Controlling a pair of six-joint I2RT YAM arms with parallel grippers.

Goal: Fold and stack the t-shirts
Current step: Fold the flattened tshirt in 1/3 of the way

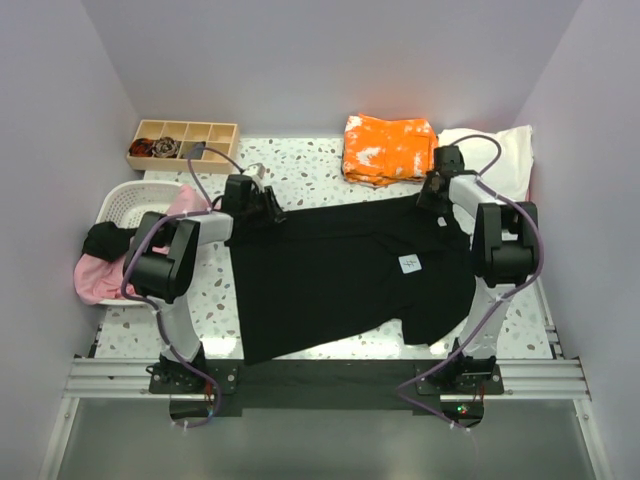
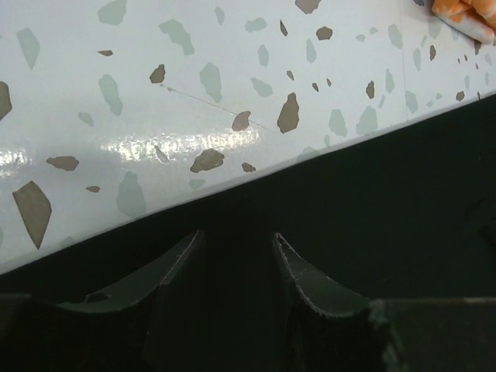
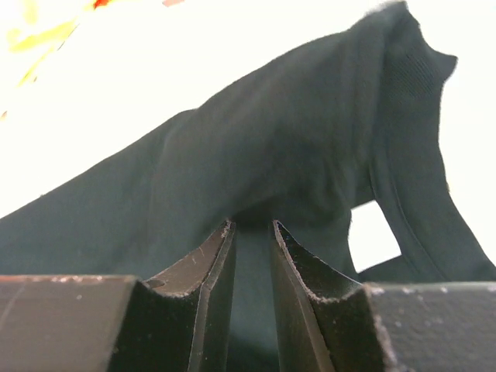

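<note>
The large black t-shirt [image 1: 340, 275] lies spread across the middle of the table, its small white label [image 1: 410, 263] facing up. My left gripper [image 1: 262, 212] sits low over the shirt's far left edge. In the left wrist view its jaws [image 2: 236, 242] stand apart over flat black cloth [image 2: 387, 201]. My right gripper [image 1: 437, 195] is at the shirt's far right corner. In the right wrist view it [image 3: 252, 226] is slightly open at a raised fold of the black shirt [image 3: 294, 147]. The orange white-blotched shirt [image 1: 388, 148] lies folded at the back, with the cream shirt [image 1: 500, 155] beside it.
A white slotted basket [image 1: 130, 205] stands at the left with the pink shirt [image 1: 98, 278] and a dark cloth [image 1: 103, 240] hanging over its rim. A wooden compartment tray [image 1: 183, 143] sits at the back left. Walls close in on both sides.
</note>
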